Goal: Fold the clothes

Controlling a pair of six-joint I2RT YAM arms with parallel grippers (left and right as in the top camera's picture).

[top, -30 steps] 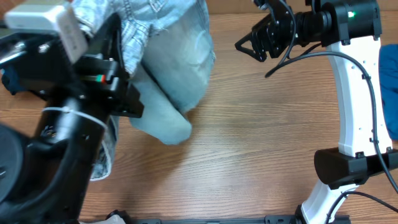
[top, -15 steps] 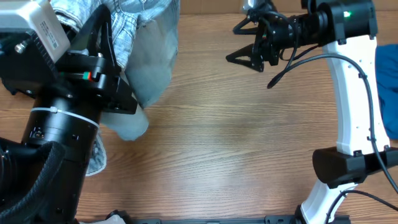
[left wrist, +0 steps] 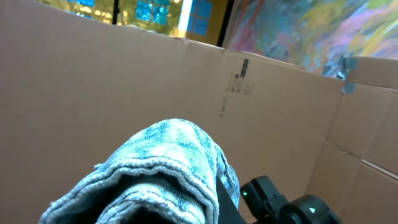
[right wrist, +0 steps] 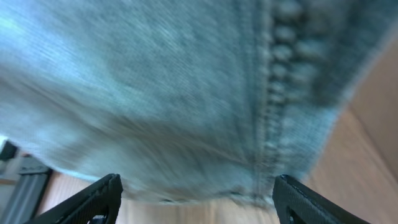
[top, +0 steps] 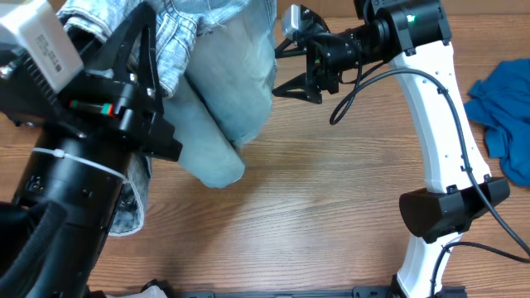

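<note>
The clothes in hand are pale blue denim shorts [top: 225,91], hanging lifted above the wooden table at the top left. My left gripper [top: 154,40] is shut on a bunched edge of them; in the left wrist view the denim folds [left wrist: 163,171] fill the jaws, which are mostly hidden. My right gripper [top: 288,69] is open, just beside the shorts' right edge. In the right wrist view blurred denim with a stitched seam [right wrist: 186,87] fills the frame above the wide-apart fingertips [right wrist: 98,200], with nothing between them. A royal-blue garment [top: 502,116] lies at the right edge.
The left arm's black body [top: 91,165] covers much of the table's left side, with more denim [top: 132,203] showing beneath it. The right arm's white link [top: 443,124] and its base [top: 447,213] stand at the right. Cardboard walls [left wrist: 124,81] rise behind the table [top: 315,207].
My right gripper has swung left and a little down, up to the shorts' right edge. The hanging shorts swung left, then back to the right. The left gripper stays shut on them.
</note>
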